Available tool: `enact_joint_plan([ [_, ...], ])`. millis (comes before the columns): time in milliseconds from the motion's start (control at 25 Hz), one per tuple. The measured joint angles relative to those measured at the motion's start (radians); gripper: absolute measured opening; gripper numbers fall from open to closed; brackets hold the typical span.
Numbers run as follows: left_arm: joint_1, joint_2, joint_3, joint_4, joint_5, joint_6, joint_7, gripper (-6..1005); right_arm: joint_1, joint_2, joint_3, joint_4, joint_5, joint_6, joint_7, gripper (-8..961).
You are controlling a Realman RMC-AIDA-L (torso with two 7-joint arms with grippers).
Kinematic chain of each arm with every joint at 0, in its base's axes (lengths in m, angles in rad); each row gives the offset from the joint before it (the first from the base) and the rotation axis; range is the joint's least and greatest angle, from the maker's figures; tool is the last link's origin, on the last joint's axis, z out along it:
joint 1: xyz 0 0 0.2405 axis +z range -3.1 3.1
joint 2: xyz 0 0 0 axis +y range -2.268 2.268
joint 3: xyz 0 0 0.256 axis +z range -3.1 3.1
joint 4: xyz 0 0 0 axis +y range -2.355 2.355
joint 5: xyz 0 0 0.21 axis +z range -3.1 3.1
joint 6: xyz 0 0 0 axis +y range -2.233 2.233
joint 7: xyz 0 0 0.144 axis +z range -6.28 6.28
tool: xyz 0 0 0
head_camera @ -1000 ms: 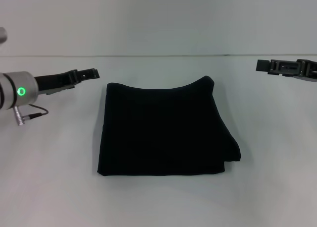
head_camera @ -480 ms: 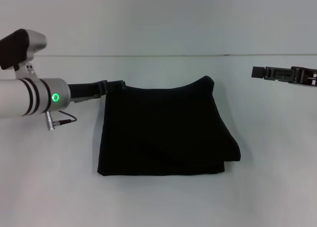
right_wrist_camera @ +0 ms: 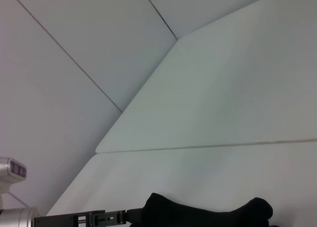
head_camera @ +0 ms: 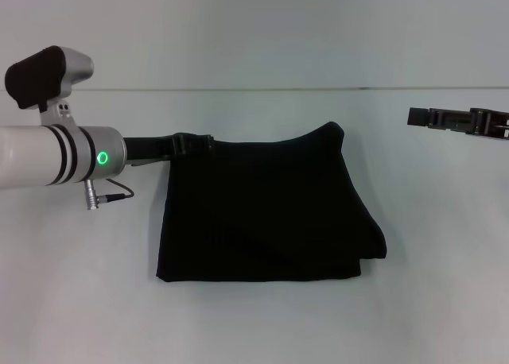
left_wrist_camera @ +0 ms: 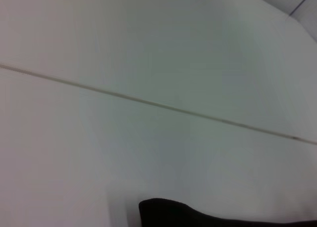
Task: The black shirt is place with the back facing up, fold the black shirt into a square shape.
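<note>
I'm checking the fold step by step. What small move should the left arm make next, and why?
Probably ease the left gripper down onto the far left corner of the black shirt to pinch it. It sits right at that edge, and the shirt is folded but uneven. The right gripper hangs clear at the right.

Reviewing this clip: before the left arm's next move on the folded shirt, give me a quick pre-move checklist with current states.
1. Soft black cloth shirt folded to a rough square on the white table: ok.
2. Right lower corner neat: not ok, a fold bulges out.
3. Left gripper at the shirt's far left corner: ok.
4. Left gripper holding cloth: cannot tell.
5. Right gripper away from the shirt, at the far right: ok.
</note>
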Motion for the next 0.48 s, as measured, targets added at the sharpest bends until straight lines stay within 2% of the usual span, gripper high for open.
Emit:
enact_joint_plan([
  [320,-0.002,-0.002,0.011,0.000,0.004,-0.013,0.002,866,0.000,0.000,0.000,0.000,0.000,0.002,-0.003,794],
  [480,-0.003,-0.011,0.020,0.003,0.002,-0.017,0.057,745,0.000,0.000,0.000,0.000,0.000,0.002,-0.008,795],
])
